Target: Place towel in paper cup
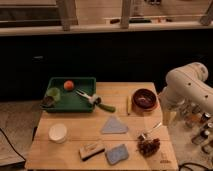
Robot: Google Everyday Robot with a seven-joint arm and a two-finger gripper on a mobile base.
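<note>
A grey-blue towel (114,126), folded into a triangle, lies flat in the middle of the wooden table (80,120). A white paper cup (57,132) stands upright at the table's left, well apart from the towel. My white arm comes in from the right. The gripper (166,111) hangs at the table's right edge, beside a dark red bowl (144,99), and is far from both towel and cup. It holds nothing that I can see.
A green tray (75,106) at the back left holds an orange fruit (68,85), a green cup (53,94) and a metal utensil. Near the front lie a tan block (91,150), a blue sponge (116,154), grapes (148,146) and a spoon (149,131). Bottles (197,122) stand off the right.
</note>
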